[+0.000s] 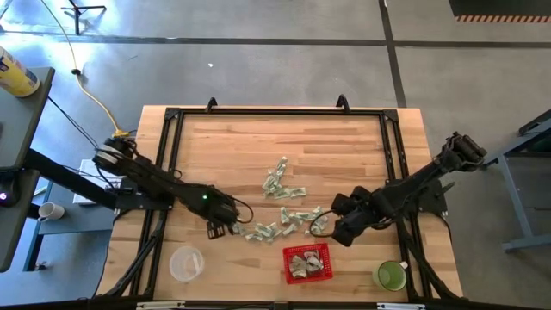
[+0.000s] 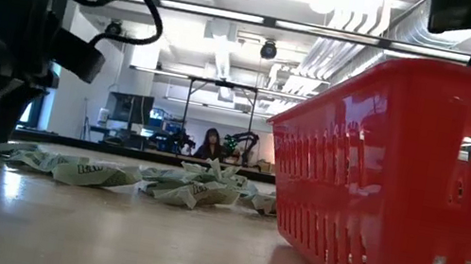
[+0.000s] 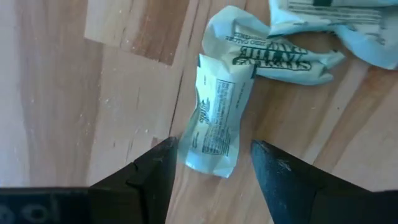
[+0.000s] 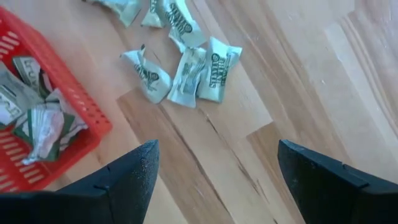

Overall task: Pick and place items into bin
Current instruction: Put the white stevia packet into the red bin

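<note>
Bench: one pale wooden butcher-block bench point(image 1: 344, 146) with a black metal frame along its edges.

Bin: one small square red plastic basket with perforated sides point(image 1: 307, 263), close to the bench's near edge, a little right of the middle; looms large at the right of the low view point(image 2: 400, 179).

Items in bin: several crinkly pale green-and-white wrapped pieces point(image 4: 37, 121) heaped inside; exact count cannot be told.

Items on bench: a loose scatter of the same wrapped pieces point(image 1: 280, 215), well over a dozen, running from the bench's middle down toward the basket's far side; a small clump of four lies just beyond the basket's corner point(image 4: 186, 71).

Left gripper point(image 1: 219, 226): one, low over the bench at the left end of the scatter, left of the basket; fingers point(image 3: 152, 177) spread apart, straddling one single wrapped piece point(image 3: 214, 118) that lies flat on the wood between them, not yet squeezed.

Right gripper point(image 1: 340, 226): one, hanging above bare wood just right of the scatter and beyond the basket's right corner; fingers point(image 4: 130, 177) spread wide, carrying nothing.

Other containers: one clear round plastic container point(image 1: 186, 263) near the near-left corner; one green cup point(image 1: 391, 275) near the near-right corner, right of the basket.

Room behind: one person point(image 2: 211, 143) far off past the bench's far edge, seen in the low view.
</note>
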`<action>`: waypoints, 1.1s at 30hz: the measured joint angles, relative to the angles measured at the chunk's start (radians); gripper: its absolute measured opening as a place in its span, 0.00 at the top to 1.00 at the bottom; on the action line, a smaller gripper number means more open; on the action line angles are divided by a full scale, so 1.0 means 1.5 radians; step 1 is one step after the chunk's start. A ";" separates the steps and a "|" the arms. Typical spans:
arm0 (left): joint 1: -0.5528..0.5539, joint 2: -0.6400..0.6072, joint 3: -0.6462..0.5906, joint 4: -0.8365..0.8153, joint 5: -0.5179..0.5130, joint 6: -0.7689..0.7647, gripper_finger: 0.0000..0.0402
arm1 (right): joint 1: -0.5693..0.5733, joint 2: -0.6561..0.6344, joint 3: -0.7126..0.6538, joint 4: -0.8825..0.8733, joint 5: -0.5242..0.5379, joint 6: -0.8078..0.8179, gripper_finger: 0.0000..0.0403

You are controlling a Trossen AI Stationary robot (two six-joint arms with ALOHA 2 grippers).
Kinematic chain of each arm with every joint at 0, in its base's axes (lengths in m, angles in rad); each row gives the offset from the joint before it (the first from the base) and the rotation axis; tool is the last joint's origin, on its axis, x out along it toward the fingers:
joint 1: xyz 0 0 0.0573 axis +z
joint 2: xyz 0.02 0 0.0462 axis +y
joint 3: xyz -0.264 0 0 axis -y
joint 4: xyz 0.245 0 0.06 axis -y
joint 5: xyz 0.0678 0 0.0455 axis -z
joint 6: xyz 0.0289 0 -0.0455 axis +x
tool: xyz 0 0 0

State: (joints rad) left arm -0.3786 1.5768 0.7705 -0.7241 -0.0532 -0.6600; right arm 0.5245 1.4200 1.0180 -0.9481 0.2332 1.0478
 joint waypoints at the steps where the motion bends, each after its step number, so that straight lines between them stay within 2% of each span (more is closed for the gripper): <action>1: 0.000 0.000 -0.005 0.009 0.003 0.004 0.38 | -0.002 0.000 0.000 0.002 -0.003 0.004 0.22; 4: 0.000 0.000 -0.008 0.016 -0.003 0.020 0.42 | -0.006 0.000 0.000 0.009 -0.007 0.012 0.22; 6: -0.001 0.000 -0.008 0.024 -0.014 0.032 0.48 | -0.003 0.000 0.000 0.003 -0.022 0.011 0.22; 8: 0.002 0.001 -0.009 0.034 -0.020 0.044 0.59 | 0.001 0.000 0.000 -0.001 -0.026 0.011 0.22; 12: 0.004 0.004 0.002 0.035 -0.034 0.040 0.89 | 0.001 0.000 0.000 -0.014 -0.038 0.023 0.22; 13: 0.004 0.005 0.011 0.029 -0.037 0.035 0.93 | 0.004 0.000 0.000 -0.014 -0.036 0.030 0.22; 18: 0.004 -0.003 0.110 0.030 -0.048 -0.005 0.90 | 0.066 -0.023 0.000 -0.008 0.016 0.063 0.22; 21: 0.000 -0.006 0.201 0.043 -0.065 -0.006 0.94 | 0.122 -0.053 0.000 -0.007 0.067 0.115 0.22; 26: -0.001 0.017 0.340 0.163 -0.089 0.049 0.95 | 0.205 -0.095 0.001 -0.022 0.122 0.196 0.22; 30: -0.001 0.109 0.419 0.200 -0.021 0.069 0.95 | 0.235 -0.098 0.001 -0.028 0.118 0.218 0.22; 33: -0.015 0.197 0.480 0.240 0.064 0.069 0.95 | 0.244 -0.096 0.001 -0.028 0.118 0.232 0.22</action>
State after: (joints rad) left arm -0.4011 1.8718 1.4900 -0.3637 0.0428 -0.5562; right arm 0.8899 1.2761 1.0195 -0.9897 0.4099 1.3958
